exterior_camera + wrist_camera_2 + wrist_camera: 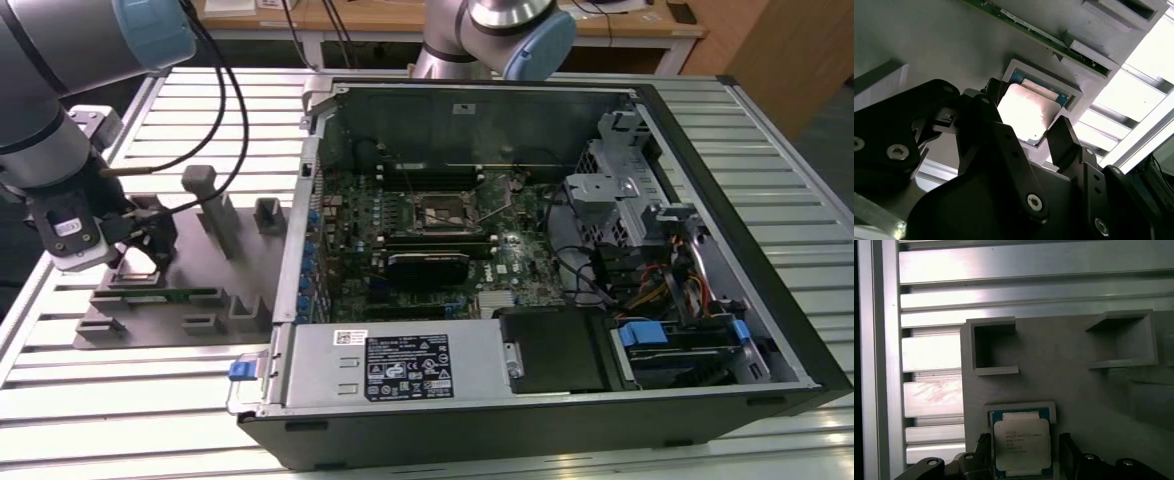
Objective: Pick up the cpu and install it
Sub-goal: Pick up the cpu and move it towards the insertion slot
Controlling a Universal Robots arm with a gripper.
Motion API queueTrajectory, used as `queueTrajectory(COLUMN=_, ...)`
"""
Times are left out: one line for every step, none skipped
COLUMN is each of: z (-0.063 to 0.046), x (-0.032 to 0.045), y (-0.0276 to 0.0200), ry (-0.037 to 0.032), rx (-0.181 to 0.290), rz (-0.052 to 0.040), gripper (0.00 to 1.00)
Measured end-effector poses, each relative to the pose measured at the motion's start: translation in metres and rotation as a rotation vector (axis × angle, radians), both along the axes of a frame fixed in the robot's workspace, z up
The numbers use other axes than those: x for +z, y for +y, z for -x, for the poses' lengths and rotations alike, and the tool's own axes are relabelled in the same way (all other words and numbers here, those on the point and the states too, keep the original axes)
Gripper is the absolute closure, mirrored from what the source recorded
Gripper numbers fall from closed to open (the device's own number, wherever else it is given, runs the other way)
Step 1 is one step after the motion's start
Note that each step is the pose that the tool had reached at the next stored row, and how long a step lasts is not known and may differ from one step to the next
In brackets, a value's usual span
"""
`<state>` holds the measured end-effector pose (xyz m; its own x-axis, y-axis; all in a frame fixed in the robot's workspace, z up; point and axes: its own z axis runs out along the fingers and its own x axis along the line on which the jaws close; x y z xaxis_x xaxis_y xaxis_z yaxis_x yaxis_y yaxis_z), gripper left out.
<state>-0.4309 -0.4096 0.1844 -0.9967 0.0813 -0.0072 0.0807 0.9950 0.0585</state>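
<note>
- The cpu [1021, 440] sits in a square pocket near the edge of the gray fixture [200, 300]. There are lines of small print on its lid, can't make them out.
- The gripper [1024, 460] is part open, one finger on each side of the cpu, not clamping it.
- There's a white label [407, 365] on the open computer case [561, 130].

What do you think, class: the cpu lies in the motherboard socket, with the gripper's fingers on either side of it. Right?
Wrong in one respect. The cpu lies in a recess of the gray holder, not in the motherboard socket, as both wrist views show. The gripper does have a finger on either side of it.
</note>
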Motion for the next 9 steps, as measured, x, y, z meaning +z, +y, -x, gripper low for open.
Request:
queueTrajectory(z=0.0000, x=-0.0004, y=0.0000, ry=0.0001, rx=0.000, rz=0.0001, gripper=0.35)
queueTrajectory(z=0.0000, x=-0.0005, y=0.0001, ry=0.0001, rx=0.000, rz=0.0001, gripper=0.35)
queueTrajectory(z=0.0000, x=-0.0007, y=0.0001, ry=0.0001, rx=0.000, rz=0.0001, gripper=0.35)
queueTrajectory(z=0.0000, x=-0.0011, y=0.0001, ry=0.0000, rx=0.000, rz=0.0000, gripper=0.35)
queueTrajectory(z=0.0000, x=-0.0015, y=0.0002, ry=-0.0001, rx=0.000, rz=0.0000, gripper=0.35)
queueTrajectory(z=0.0000, x=-0.0018, y=0.0002, ry=-0.0002, rx=0.001, rz=-0.0001, gripper=0.35)
queueTrajectory(z=0.0000, x=-0.0019, y=0.0002, ry=0.0001, rx=0.005, rz=0.0001, gripper=0.35)
queueTrajectory(z=0.0000, x=-0.0021, y=0.0002, ry=0.0000, rx=0.008, rz=0.0001, gripper=0.35)
queueTrajectory(z=0.0000, x=-0.0022, y=0.0002, ry=-0.0001, rx=0.012, rz=0.0000, gripper=0.35)
